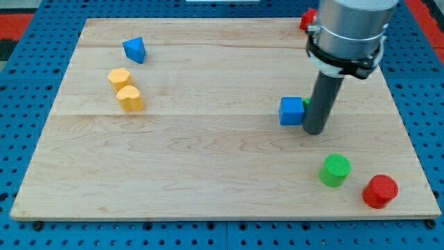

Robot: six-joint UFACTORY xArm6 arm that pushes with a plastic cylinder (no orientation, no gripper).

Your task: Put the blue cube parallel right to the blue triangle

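The blue cube [292, 111] sits right of the board's middle. The blue triangle [134, 49] lies near the view's top left. My tip [316, 130] stands just right of the blue cube, touching or nearly touching its right side. A sliver of a green block [306, 102] shows between the cube and the rod, mostly hidden.
Two yellow blocks [119, 78] [130, 98] sit together below the blue triangle. A green cylinder [336, 169] and a red cylinder [379, 191] stand at the bottom right. A red block [307, 19] is partly hidden behind the arm at the top. The wooden board [208, 160] lies on a blue pegboard.
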